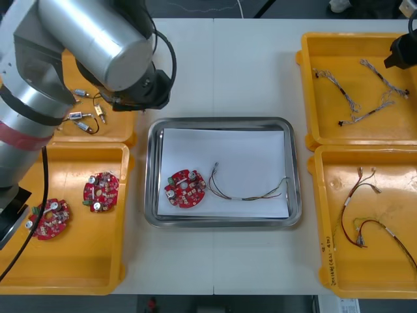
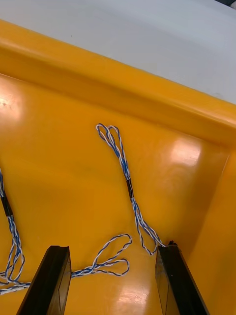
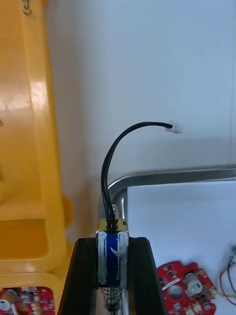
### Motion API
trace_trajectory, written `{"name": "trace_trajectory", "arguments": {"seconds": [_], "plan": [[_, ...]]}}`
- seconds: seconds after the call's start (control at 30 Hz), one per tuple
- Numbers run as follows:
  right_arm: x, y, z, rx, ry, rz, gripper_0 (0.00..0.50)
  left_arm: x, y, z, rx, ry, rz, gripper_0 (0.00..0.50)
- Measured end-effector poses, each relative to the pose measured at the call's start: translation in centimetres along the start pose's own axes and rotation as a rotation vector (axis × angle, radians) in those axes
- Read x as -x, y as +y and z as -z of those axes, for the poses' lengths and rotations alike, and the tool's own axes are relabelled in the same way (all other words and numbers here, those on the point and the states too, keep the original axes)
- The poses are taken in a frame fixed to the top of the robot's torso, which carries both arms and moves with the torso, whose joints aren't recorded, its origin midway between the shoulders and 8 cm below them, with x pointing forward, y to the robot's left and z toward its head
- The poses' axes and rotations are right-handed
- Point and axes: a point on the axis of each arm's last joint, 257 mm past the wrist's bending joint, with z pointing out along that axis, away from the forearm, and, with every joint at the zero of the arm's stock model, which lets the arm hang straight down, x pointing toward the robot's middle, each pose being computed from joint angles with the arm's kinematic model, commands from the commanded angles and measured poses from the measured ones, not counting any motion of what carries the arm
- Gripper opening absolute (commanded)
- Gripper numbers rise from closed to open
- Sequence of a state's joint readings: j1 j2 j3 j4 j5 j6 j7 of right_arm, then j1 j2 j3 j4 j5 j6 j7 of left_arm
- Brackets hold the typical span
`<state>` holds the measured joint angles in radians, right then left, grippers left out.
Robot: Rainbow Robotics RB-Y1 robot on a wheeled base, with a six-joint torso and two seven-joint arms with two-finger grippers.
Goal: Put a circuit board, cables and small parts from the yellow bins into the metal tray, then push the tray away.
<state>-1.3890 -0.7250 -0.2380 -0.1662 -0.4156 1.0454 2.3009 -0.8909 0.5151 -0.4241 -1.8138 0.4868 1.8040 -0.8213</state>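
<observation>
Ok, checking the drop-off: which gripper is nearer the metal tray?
Left. The left gripper, shut on a small part, is by the tray's far left corner; the right gripper is open over twisted cables in the far right bin.

1. Our left arm (image 1: 85,39) reaches in from the table's left edge. Its silver links cross the far left corner, and the black wrist (image 1: 146,88) ends just left of the table's middle.
2. Our left gripper (image 3: 112,245) points steeply down. Its two black fingers (image 3: 86,275) are closed on a small metal part (image 3: 112,261), held apart only by its width.
3. Our right gripper (image 1: 402,49) hangs at the table's right edge, near the far corner.
4. Its two fingers stand wide apart.
</observation>
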Motion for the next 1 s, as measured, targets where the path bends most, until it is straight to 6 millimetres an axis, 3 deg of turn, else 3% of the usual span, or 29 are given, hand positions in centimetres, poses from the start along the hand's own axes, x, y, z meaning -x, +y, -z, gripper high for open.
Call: {"name": "trace_trajectory", "arguments": {"seconds": [0.4, 0.7, 1.0], "plan": [[1.1, -1.0, -0.2, -0.037, -0.057, -0.020, 0.500, -3.3, -3.3, -2.0, 0.010, 0.018, -0.074, 0.002], [1.6, -1.5, -0.5, -0.052, -0.091, -0.035, 0.500, -5.3, -3.2, -4.6, 0.005, 0.005, -0.024, 0.003], [0.9, -1.6, -2.3, -0.062, -0.138, -0.077, 0.500, -6.4, -3.5, -6.8, 0.004, 0.026, -0.028, 0.001]]}}
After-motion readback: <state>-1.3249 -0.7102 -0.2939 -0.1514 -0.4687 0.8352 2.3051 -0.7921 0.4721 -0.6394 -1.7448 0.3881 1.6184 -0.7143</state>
